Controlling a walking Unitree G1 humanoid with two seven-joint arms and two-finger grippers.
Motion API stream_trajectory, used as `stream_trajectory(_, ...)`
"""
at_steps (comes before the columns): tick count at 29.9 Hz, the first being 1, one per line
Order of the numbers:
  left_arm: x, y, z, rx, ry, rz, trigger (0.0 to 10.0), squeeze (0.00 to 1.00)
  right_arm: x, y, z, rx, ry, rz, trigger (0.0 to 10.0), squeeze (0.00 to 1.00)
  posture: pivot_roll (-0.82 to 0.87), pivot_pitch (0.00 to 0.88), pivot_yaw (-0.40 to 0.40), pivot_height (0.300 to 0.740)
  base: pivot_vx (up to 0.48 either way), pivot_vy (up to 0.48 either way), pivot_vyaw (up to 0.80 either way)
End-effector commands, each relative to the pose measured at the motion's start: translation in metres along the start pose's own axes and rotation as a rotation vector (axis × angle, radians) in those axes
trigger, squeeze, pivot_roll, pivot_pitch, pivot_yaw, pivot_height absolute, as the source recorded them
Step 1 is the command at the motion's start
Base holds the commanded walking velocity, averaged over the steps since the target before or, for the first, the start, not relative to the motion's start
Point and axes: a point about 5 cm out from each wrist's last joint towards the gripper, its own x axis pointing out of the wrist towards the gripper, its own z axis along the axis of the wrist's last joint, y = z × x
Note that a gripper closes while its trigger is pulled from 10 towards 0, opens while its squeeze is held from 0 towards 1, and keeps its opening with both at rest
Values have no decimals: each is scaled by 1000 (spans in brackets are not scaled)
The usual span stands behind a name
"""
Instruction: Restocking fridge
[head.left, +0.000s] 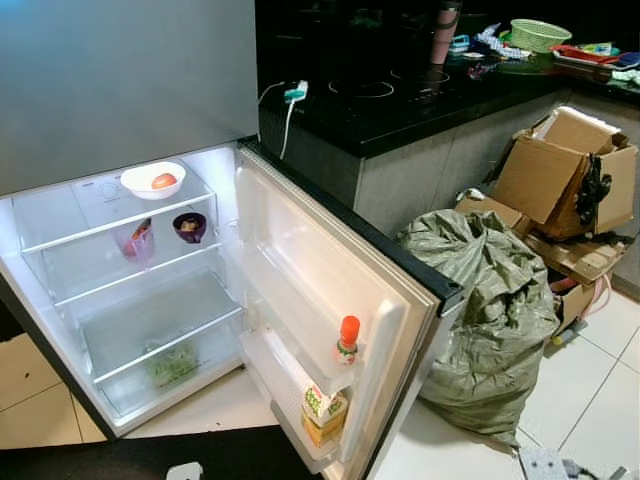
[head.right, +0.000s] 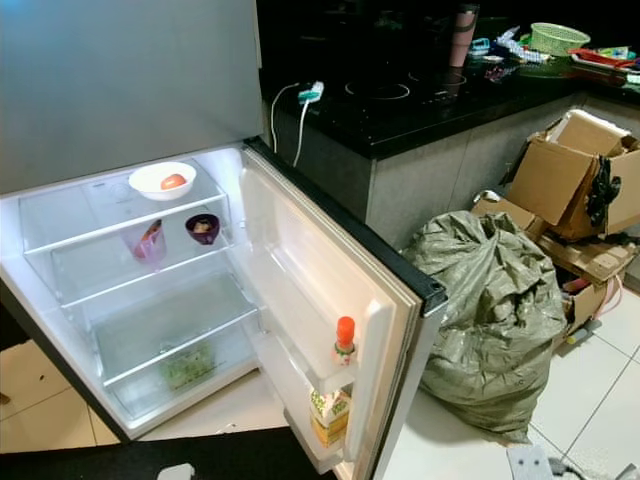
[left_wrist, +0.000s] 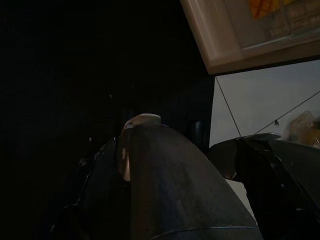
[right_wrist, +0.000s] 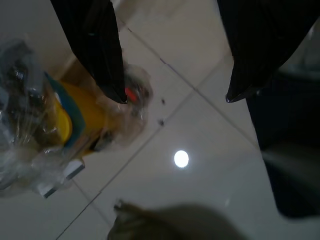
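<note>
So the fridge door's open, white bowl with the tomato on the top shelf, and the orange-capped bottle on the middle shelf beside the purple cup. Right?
Not quite. The orange-capped bottle stands in the open fridge door's rack, not on the middle shelf; the left eye view shows it. The white bowl, holding a round reddish thing, is on the top shelf, and the purple cup is on the middle one.
</note>
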Motion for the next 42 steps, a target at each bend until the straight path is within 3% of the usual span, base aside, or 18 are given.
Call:
stream_trajectory(1, -3, 2, -11, -10, 41, 6, 10000, 0, 2, -4, 19, 89, -80, 6, 10000, 0, -70, 0, -49, 740, 0, 0, 0)
stream_trajectory(2, -3, 3, -10, -8, 38, 7, 10000, 0, 6, 4, 48, 203, -186, 116, 10000, 0, -70, 0, -49, 740, 0, 0, 0)
stream_trajectory(4, -3, 4, -10, -6, 36, 9, 10000, 0, 6, 13, 68, 254, -262, 221, 10000, 0, -70, 0, -49, 740, 0, 0, 0)
stream_trajectory(7, -3, 4, -10, -6, 36, 9, 10000, 0, 6, 13, 68, 254, -262, 221, 10000, 0, -70, 0, -49, 740, 0, 0, 0)
stream_trajectory(9, -3, 4, -11, -5, 38, 11, 10000, 0, 4, 41, 99, 239, -368, 473, 10000, 0, -70, 0, -49, 740, 0, 0, 0)
stream_trajectory(10, -3, 4, -11, -5, 38, 11, 10000, 0, 4, 41, 99, 239, -368, 473, 10000, 0, -70, 0, -49, 740, 0, 0, 0)
stream_trajectory(11, -4, 4, -12, -4, 42, 11, 10000, 0, 1, 57, 110, 222, -403, 604, 10000, 0, -72, 0, -51, 740, 0, 0, 0)
stream_trajectory(15, -4, 3, -13, 0, 45, 9, 10000, 0, -4, 76, 112, 170, -399, 780, 10000, 0, -72, 0, -49, 740, 0, 0, 0)
stream_trajectory(17, -4, 3, -13, 0, 45, 9, 10000, 0, -4, 76, 112, 170, -399, 780, 10000, 0, -72, 0, -49, 740, 0, 0, 0)
stream_trajectory(20, -4, 5, -11, 6, 45, 10, 10000, 0, -21, 110, 102, 30, -336, 1163, 10000, 0, -73, 0, -48, 740, 0, 0, 0)
stream_trajectory(22, -4, 6, -11, 8, 45, 11, 10000, 0, -31, 119, 99, -13, -313, 1328, 10000, 0, -73, 0, -48, 740, 0, 0, 0)
stream_trajectory(25, -4, 6, -11, 9, 45, 12, 10000, 0, -39, 124, 97, -33, -296, 1427, 10000, 0, -74, 0, -46, 740, 0, 0, 0)
stream_trajectory(27, -5, 7, -11, 12, 47, 12, 10000, 0, -57, 134, 95, -51, -275, 1616, 10000, 0, -72, 0, -46, 740, 0, 0, 0)
stream_trajectory(31, -4, 6, -11, 11, 45, 11, 10000, 0, -45, 137, 100, -72, -309, 1497, 10000, 0, -72, 0, -46, 740, 0, 0, 0)
stream_trajectory(34, -4, 6, -12, 11, 48, 11, 10000, 0, -20, 126, 101, -90, -334, 1134, 10000, 0, -70, 0, -47, 740, 0, 0, 0)
stream_trajectory(37, -4, 6, -12, 10, 48, 12, 10000, 0, -13, 118, 94, -72, -281, 1026, 10000, 0, -72, 0, -49, 740, 0, 0, 0)
stream_trajectory(39, -5, 5, -14, 6, 51, 14, 10000, 0, -6, 100, 74, -104, -207, 858, 10000, 0, -73, 0, -51, 740, 0, 0, 0)
stream_trajectory(42, -4, 5, -14, 4, 52, 14, 10000, 0, -4, 91, 61, -123, -146, 787, 10000, 0, -73, 0, -51, 740, 0, 0, 0)
